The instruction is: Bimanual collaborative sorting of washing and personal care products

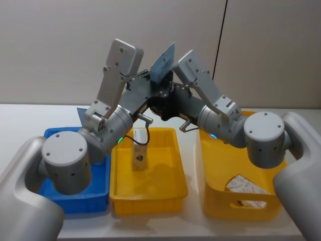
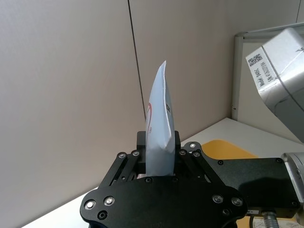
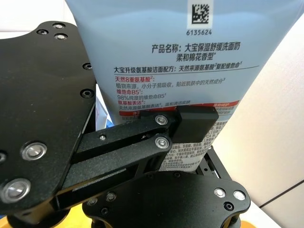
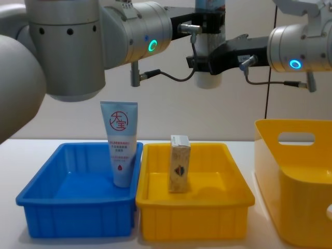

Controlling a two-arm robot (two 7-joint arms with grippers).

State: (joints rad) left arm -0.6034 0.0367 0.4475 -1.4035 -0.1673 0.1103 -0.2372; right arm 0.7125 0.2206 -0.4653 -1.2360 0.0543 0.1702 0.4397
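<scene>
Tube (image 4: 209, 72), pale blue, being clamped aloft over the trays by left gripper (image 2: 160, 159) and right gripper (image 3: 190, 130) together; second tube (image 4: 120, 150) leaning in blue tray (image 4: 41, 197); carton (image 4: 179, 164) standing mid yellow tray (image 4: 207, 212).

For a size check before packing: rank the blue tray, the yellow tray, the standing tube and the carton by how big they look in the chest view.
1. Blue tray and yellow tray: look alike, no ranking between them.
2. Standing tube in the blue tray.
3. Carton in the yellow tray: shorter than the tube, though depths differ slightly.
</scene>
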